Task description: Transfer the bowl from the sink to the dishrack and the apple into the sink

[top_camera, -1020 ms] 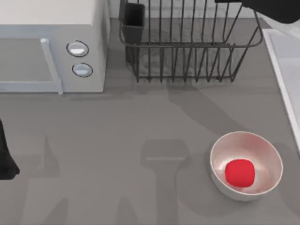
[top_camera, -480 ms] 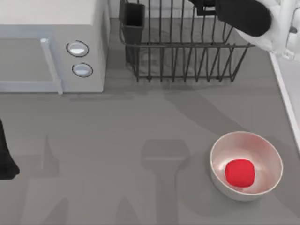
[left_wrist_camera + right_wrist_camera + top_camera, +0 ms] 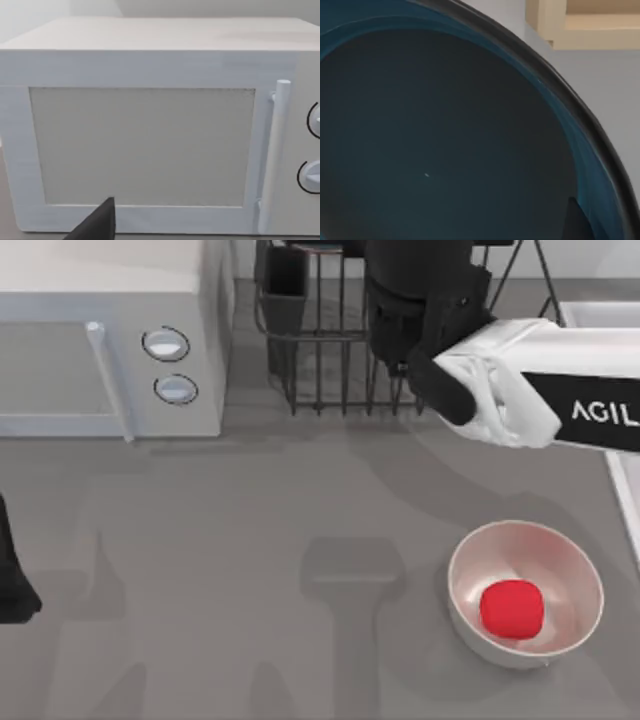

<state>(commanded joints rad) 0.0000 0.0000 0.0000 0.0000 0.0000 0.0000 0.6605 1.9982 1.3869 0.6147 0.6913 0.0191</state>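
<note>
Right gripper hangs over the dishrack, the landmark for everything else, its dark wrist block covering the middle bars; whether its fingers are spread or pinching cannot be told from these views. Its wrist camera looks straight into the dark teal hollow of the bowl, very close, which suggests the bowl is being carried at the gripper above the rack so that it can be set among the bars; a thin teal edge shows at the rack's far side. From there outward, the sink lies just beside the rack on the table's right, only its pale rim in sight. Nearer the camera than the rack, and well apart from it, sits one white bowl with the one red apple inside, untouched, so the apple's move seems not yet begun. One microwave with two knobs stands beside the rack on the left. Left arm is parked at the table's left edge, facing the microwave door.
</note>
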